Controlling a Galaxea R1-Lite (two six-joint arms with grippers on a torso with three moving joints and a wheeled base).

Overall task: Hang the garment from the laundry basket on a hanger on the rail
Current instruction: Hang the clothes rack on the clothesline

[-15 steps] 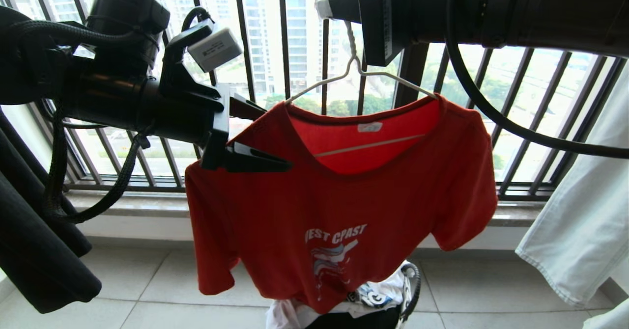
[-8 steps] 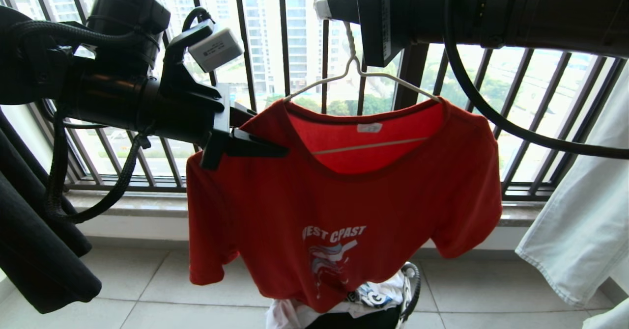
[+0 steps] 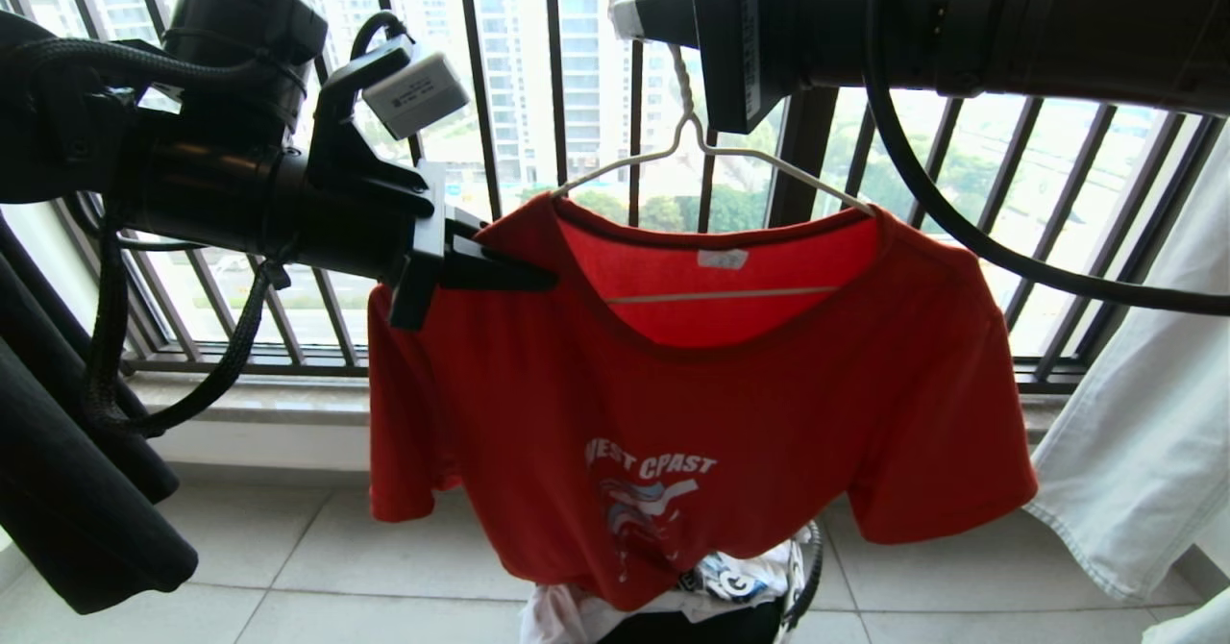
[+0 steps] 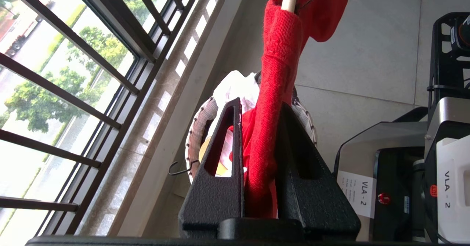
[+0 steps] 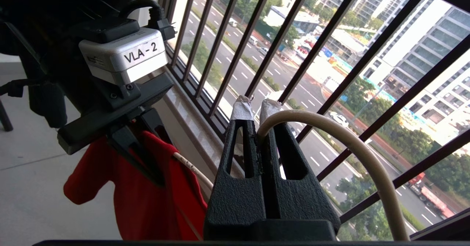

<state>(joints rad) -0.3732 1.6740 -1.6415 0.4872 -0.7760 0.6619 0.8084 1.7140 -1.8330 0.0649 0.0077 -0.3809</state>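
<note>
- Pinching the shoulder of the garment (image 3: 692,404), the left gripper (image 3: 504,274) has its jaws drawn together on a fold of red cloth; the left wrist view shows the fabric squeezed between both fingers (image 4: 220,158), with the hanger's arm poking out of the collar beyond.
- The right gripper (image 5: 256,108) is clamped tight on the curved hook of the hanger (image 3: 706,144), carrying the whole load up high in front of the balcony railing (image 3: 557,67).
- The red T-shirt hangs draped over the hanger, collar open, print facing the head camera, its hem just above the laundry basket (image 3: 805,567) on the floor tiles (image 3: 288,567), where other clothes remain.
- The rail is not visible in any view, so the hanging step itself is likely not yet done.
- Risk, as I judge it: a pull on the pinched shoulder could tilt the hanger and slide the shirt off the far arm.
- A hard tug could also twist the thin hook within the right gripper's hold.
- If the left gripper stays clamped while the right one lifts, the neckline could stretch or the hanger could swing out of line.
</note>
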